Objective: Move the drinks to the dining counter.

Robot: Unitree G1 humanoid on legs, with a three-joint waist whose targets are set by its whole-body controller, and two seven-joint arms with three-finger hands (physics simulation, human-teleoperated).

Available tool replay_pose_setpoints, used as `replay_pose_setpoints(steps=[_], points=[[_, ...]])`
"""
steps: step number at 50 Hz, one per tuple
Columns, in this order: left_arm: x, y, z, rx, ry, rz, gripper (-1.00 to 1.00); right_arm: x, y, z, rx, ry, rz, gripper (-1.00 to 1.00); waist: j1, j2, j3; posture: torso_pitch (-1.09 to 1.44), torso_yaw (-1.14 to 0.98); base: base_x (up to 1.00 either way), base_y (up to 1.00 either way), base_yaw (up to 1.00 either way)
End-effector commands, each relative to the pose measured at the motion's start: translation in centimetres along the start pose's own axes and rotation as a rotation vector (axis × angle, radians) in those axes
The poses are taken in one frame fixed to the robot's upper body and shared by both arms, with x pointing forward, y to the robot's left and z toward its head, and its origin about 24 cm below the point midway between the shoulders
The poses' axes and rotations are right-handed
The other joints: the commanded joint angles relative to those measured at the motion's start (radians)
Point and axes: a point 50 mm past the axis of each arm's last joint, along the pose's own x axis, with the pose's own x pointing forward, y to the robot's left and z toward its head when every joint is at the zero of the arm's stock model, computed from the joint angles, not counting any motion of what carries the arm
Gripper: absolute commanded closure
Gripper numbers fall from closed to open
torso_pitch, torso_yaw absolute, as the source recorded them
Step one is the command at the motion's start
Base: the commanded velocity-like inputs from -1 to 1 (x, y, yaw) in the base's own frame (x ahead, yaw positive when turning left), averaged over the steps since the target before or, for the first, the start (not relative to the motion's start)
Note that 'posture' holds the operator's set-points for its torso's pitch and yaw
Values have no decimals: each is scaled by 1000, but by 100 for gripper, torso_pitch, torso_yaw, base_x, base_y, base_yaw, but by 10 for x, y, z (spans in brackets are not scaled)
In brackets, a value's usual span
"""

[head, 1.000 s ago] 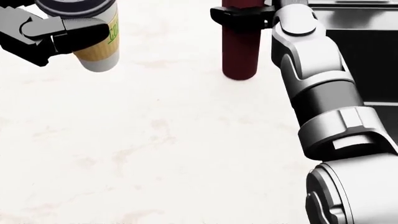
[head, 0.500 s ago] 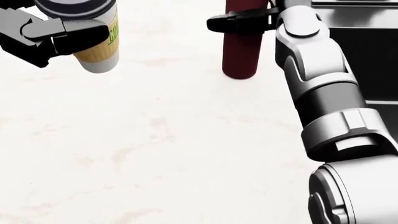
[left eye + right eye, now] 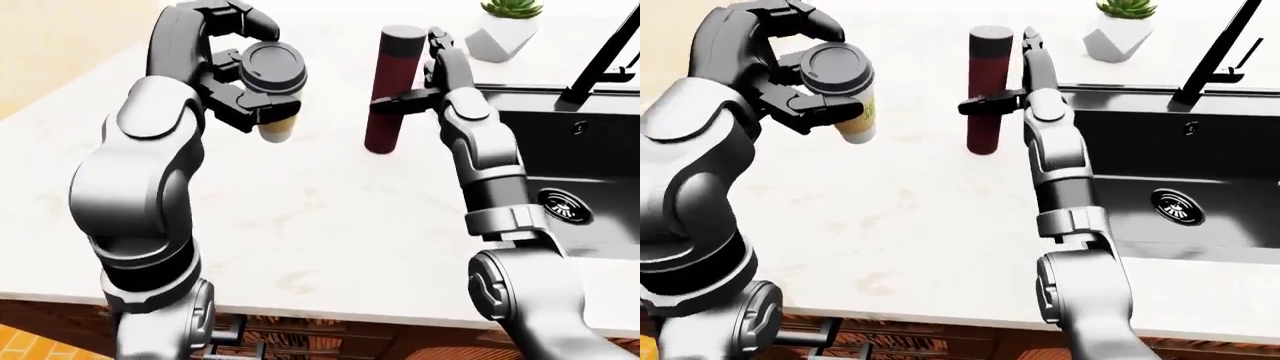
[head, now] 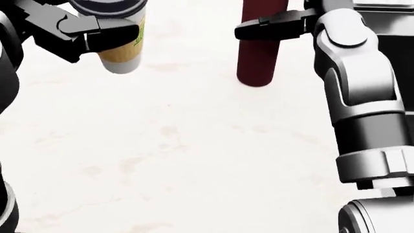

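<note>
My left hand [image 3: 245,82] is shut on a paper coffee cup [image 3: 278,124] with a dark lid and holds it above the white counter [image 3: 300,217]; the cup also shows at the top left of the head view [image 4: 120,53]. A tall dark red bottle [image 3: 385,131] stands upright on the counter right of the cup, and also shows in the head view [image 4: 256,63]. My right hand [image 3: 410,71] is at the bottle's upper part. One straight finger [image 4: 272,26] lies across the bottle's near face, the other fingers stand to its right, and the hand is not closed round it.
A black sink [image 3: 585,161] with a drain lies right of the bottle, with a black faucet [image 3: 600,60] above it. A white pot with a green plant [image 3: 500,34] stands at the top. The counter's near edge [image 3: 300,311] runs along the bottom, above wooden cabinets.
In the head view the cup has moved right, toward the bottle. The whole picture has shifted slightly right. My right hand's finger still lies across the bottle, which still stands on the counter.
</note>
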Motion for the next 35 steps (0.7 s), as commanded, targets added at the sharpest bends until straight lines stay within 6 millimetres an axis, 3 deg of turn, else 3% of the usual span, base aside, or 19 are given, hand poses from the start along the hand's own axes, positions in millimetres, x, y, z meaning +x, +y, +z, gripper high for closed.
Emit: replay_pose_setpoints(steps=[1, 7, 17, 24, 35], points=[[4, 3, 18, 12, -86, 25, 100, -4, -10, 25, 1, -84, -4, -100, -1, -1, -32, 0, 0, 0, 0, 0], [34, -7, 14, 2, -59, 16, 100, -7, -21, 28, -4, -83, -13, -100, 1, -8, -35, 0, 0, 0, 0, 0], [70, -26, -20, -19, 17, -3, 100, -11, -36, 50, -38, -91, -14, -100, 0, -12, -42, 0, 0, 0, 0, 0], [85, -32, -39, -26, 49, 1, 100, -11, -39, 57, -41, -100, -17, -100, -1, -16, -44, 0, 0, 0, 0, 0], [96, -46, -66, -73, 88, -45, 100, -10, -40, 54, -29, -93, -20, -100, 1, -17, -51, 0, 0, 0, 0, 0]])
